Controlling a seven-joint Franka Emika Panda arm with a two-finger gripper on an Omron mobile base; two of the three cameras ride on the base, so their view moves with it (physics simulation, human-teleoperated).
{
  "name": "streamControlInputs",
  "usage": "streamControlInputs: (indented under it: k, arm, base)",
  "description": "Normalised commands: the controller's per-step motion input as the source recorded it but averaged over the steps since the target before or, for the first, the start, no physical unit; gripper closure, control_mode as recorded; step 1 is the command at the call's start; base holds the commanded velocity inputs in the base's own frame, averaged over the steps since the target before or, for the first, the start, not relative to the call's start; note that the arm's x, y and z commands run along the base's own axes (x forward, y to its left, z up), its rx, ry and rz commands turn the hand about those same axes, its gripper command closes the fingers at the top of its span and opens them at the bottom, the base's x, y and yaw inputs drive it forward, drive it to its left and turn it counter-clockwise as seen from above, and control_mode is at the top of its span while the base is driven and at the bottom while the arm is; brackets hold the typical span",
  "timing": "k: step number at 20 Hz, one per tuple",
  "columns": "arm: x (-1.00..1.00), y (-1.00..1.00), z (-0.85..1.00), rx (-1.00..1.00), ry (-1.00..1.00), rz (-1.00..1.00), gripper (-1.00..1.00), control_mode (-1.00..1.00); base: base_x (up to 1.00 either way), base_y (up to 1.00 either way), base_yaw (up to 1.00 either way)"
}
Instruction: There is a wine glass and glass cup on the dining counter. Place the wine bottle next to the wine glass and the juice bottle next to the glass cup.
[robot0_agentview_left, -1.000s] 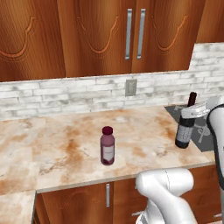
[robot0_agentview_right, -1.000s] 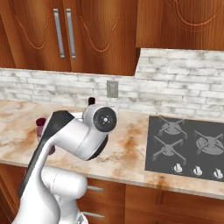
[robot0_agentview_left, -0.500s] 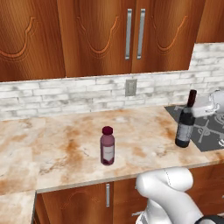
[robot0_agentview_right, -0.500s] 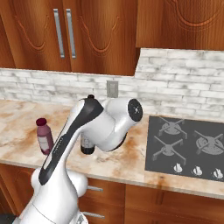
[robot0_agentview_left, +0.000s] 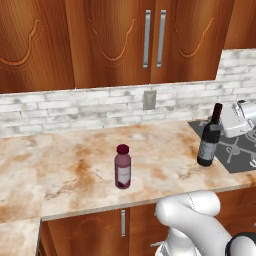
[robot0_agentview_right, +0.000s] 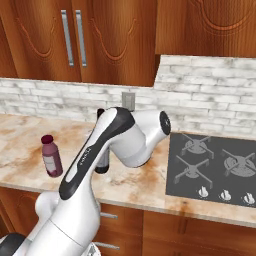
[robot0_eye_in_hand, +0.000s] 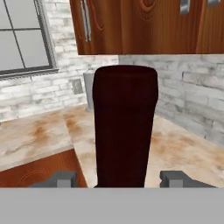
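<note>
At the marble counter (robot0_agentview_left: 75, 170) are two bottles, and going from the left, the first is the one juice bottle (robot0_agentview_left: 123, 167), short, purple-red with a dark cap, upright near the counter's front edge. Well apart to its right is the one wine bottle (robot0_agentview_left: 208, 137), dark and tall, held up by the gripper near the left edge of the black stovetop (robot0_agentview_left: 240, 150). One wall outlet (robot0_agentview_left: 149, 100) sits in the brick backsplash between them, and two cabinet handles (robot0_agentview_left: 154, 38) hang above.

The gripper (robot0_eye_in_hand: 118, 178) is at the wine bottle: in the hand view its two finger tips stand on either side of the bottle's dark body, holding it. In the right base view the arm hides most of that bottle.
</note>
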Motion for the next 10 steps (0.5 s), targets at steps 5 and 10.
streamControlInputs:
  k: [5,10]
  arm:
    - [-0.01,0.03,0.00,0.00,-0.04,0.11,1.00,-1.00]
    - [-0.01,0.00,0.01,0.00,0.00,0.03,1.00,-1.00]
  base:
    - [0.00,0.00,0.00]
    - [0.00,0.00,0.00]
